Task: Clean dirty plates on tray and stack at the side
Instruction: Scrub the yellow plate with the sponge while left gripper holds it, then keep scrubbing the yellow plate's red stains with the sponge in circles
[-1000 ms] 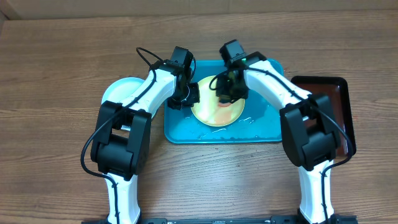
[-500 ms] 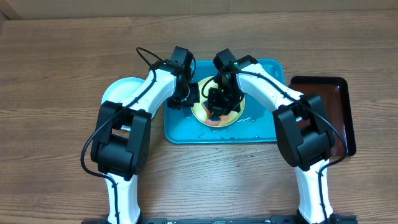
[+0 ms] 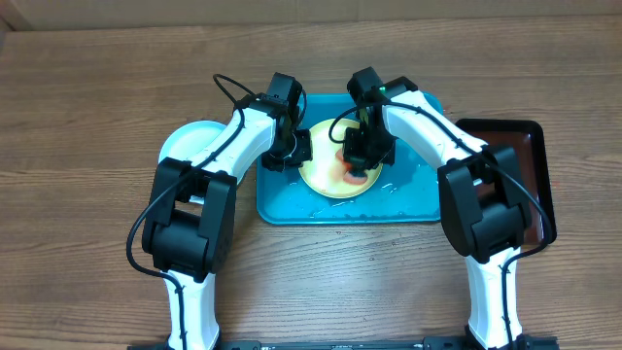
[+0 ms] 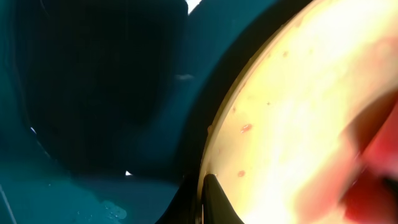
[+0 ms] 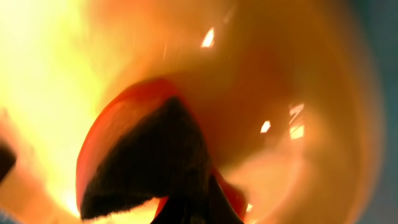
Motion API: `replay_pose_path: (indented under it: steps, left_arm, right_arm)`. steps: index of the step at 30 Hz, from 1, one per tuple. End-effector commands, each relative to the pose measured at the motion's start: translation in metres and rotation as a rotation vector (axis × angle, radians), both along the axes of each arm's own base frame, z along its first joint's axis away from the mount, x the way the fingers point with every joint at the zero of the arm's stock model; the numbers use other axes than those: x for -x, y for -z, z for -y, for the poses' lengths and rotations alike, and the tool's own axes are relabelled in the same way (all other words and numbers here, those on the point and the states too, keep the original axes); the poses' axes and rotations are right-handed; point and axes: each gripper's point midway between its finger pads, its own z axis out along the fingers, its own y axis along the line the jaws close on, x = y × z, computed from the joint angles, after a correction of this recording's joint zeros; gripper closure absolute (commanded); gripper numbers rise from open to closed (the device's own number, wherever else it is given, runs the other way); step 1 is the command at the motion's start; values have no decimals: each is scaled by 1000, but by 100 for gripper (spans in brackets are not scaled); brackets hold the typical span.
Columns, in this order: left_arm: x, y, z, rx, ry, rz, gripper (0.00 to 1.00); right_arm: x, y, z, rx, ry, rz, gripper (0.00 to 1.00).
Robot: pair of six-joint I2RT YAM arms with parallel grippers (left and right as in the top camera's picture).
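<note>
Plate [image 3: 319, 177], pale yellow, red-orange smeared, on teal tray [image 3: 292, 206]

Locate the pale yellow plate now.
In the overhead view, the pale yellow round plastic plate lies centred in the large teal-blue rectangular tray, left gripper at its left rim, right gripper over it.

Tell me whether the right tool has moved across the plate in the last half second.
Yes. Judged against the teal tray, the right tool has shifted sideways over the yellow plate, toward the dark brown tray.
</note>
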Motion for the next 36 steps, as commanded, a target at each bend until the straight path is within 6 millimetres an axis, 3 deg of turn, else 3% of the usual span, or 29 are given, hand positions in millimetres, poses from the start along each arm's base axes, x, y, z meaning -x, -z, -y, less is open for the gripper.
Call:
replay_pose_path:
  steps: [1,12,18,26,30,36]
  left_arm:
    - [8,18,-12,-60,10,-39,96]
    - [8,18,-12,-60,10,-39,96]
    - [8,18,-12,-63,9,-38,96]
    - [8,18,-12,-63,9,-37,96]
    - [8,18,-12,-63,9,-38,96]
    - [8,18,-12,-63,9,-37,96]
  right_arm:
    - [-30,4,28,159,31,122,96]
    - [-46,-1,17,233,1,246,96]
    - [-46,-19,18,358,-12,295,96]
    - [-24,-21,26,394,13,205,96]
    - [-9,-18,20,346,-1,131,96]
    - [15,-6,-22,96,-97,16,96]
